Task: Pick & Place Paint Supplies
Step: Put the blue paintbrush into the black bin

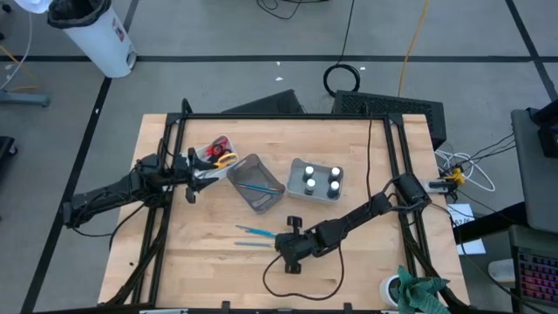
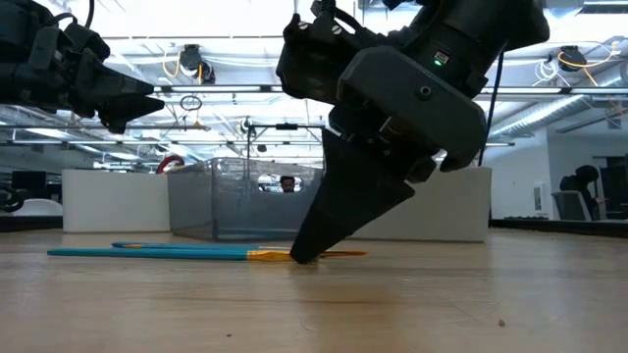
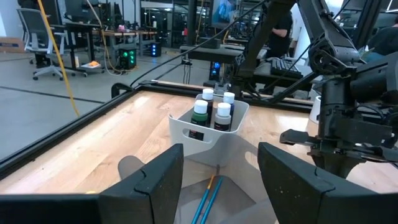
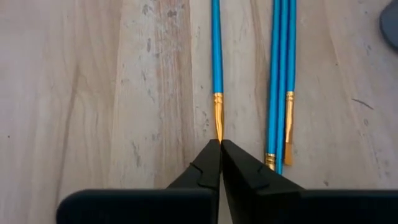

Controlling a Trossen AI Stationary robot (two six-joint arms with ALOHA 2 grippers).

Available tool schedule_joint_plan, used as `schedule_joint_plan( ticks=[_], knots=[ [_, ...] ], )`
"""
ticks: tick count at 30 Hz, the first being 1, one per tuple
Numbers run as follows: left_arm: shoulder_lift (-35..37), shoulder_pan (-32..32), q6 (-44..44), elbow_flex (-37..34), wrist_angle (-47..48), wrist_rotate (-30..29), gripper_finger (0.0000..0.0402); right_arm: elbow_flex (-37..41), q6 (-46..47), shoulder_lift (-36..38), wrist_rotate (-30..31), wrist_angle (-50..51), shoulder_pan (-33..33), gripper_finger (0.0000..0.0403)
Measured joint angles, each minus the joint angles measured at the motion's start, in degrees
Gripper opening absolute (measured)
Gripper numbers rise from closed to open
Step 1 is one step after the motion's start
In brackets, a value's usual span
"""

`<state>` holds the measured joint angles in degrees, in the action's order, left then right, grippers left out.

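A teal brush (image 4: 216, 62) lies flat on the wood, and my right gripper (image 4: 219, 144) is shut at its bristle end, pointing down at the table (image 2: 304, 257). More teal brushes (image 4: 280, 93) lie beside it. The brushes (image 1: 253, 232) are just left of my right gripper (image 1: 290, 253). Four dark bottles with white caps (image 1: 320, 180) stand in a white tub (image 3: 214, 140). A grey mesh bin (image 1: 255, 183) holds two teal brushes (image 3: 208, 198). Red and yellow scissors (image 1: 220, 153) stand behind it. My left gripper (image 3: 221, 165) hovers open at the bin's left side (image 1: 193, 181), holding nothing. My right gripper pinches the teal brush between its fingertips at the bristle tip (image 4: 218, 132), just past the gold ferrule. The fingers (image 2: 324, 221) come from above, slanting down, in line with the brush. The brush lies flat on the table along its whole length.
A black cable (image 1: 305, 283) loops on the wood near the table's front edge, close to my right arm. Black rails (image 1: 288, 116) frame the table's far and side edges. Bare wood lies between the brushes and the front edge.
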<state>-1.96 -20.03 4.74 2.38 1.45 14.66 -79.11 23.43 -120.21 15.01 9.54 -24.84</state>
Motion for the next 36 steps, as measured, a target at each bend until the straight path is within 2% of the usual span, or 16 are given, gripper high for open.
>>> schedule_joint_plan(
  ticks=[3, 5, 8, 13, 20, 24, 26, 36],
  knots=[
    [0.0, 0.0, 0.1, 0.0, 0.0, 0.0, 0.0214, 0.1, -0.7, 1.0, -0.1, -0.3, -0.4, 0.0001],
    [0.0, 0.0, 0.0, 0.0, 0.0, 0.0, 0.0214, 0.8, -1.7, 3.1, 1.8, 0.2, -1.5, 0.0000],
    [0.0, 0.0, 0.1, 0.0, 0.0, -0.1, 0.0214, 3.7, -2.2, 6.8, 2.9, -4.8, -2.3, 0.0000],
    [0.0, 0.0, 0.0, 0.0, 0.0, -0.1, 0.0214, 14.9, -1.9, 14.5, 5.4, -16.4, -3.5, 0.0000],
    [0.0, 0.0, 0.0, 0.0, -0.3, -0.1, 0.0214, 34.4, -2.5, 29.6, 10.6, -35.9, -5.1, 0.0000],
    [0.0, 0.0, 0.0, 0.0, -0.6, 0.2, 0.0214, 42.7, -5.1, 35.1, 12.3, -48.8, -5.2, 0.0000],
    [0.0, 0.0, 0.0, 0.0, -0.8, 0.2, 0.0214, 45.6, -6.6, 36.4, 12.0, -52.1, -5.3, 0.0000],
    [0.0, 0.0, 0.0, 0.0, -1.5, 0.0, 0.0214, 48.0, -10.6, 39.2, 9.2, -53.9, -3.9, 0.0000]
  ],
)
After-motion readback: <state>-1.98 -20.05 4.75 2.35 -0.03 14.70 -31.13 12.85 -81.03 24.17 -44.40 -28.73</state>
